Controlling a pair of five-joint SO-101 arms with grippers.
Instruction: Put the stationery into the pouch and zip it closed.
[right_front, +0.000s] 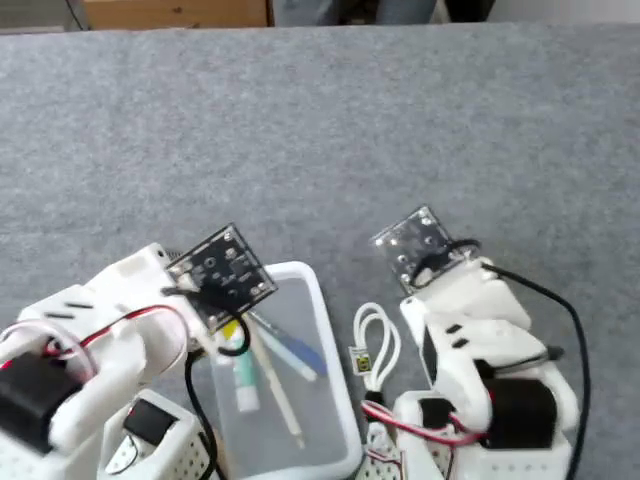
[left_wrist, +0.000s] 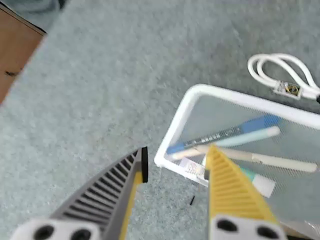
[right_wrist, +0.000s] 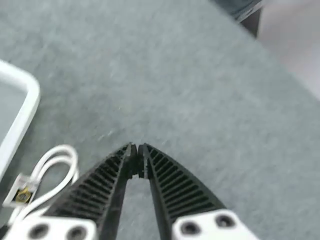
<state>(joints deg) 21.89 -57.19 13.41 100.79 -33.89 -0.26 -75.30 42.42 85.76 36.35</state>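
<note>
the translucent white-rimmed pouch (left_wrist: 176, 129) lies open on the grey felt-like tabletop (right_front: 330, 130), at the near side between the two arms and closer to the left one. inside it, overlapping one another, lie a blue-capped pen (left_wrist: 252, 124), a long pale cream stick (left_wrist: 272, 160) and a short white tube with a green band (right_front: 246, 385). the left hand (left_wrist: 177, 154) is spread wide and holds nothing. it hangs over the end of the pouch, with its grey ribbed finger above the tabletop outside the rim and its yellow finger above the stationery inside. the right hand (right_wrist: 136, 151) has its black ribbed fingers pressed together at the tips, pinching nothing, over bare tabletop beside the pouch. a looped white cable with a small yellow-marked plug (right_front: 376, 345) lies flat between the pouch and the right arm, just beside the rim but not touching it.
</note>
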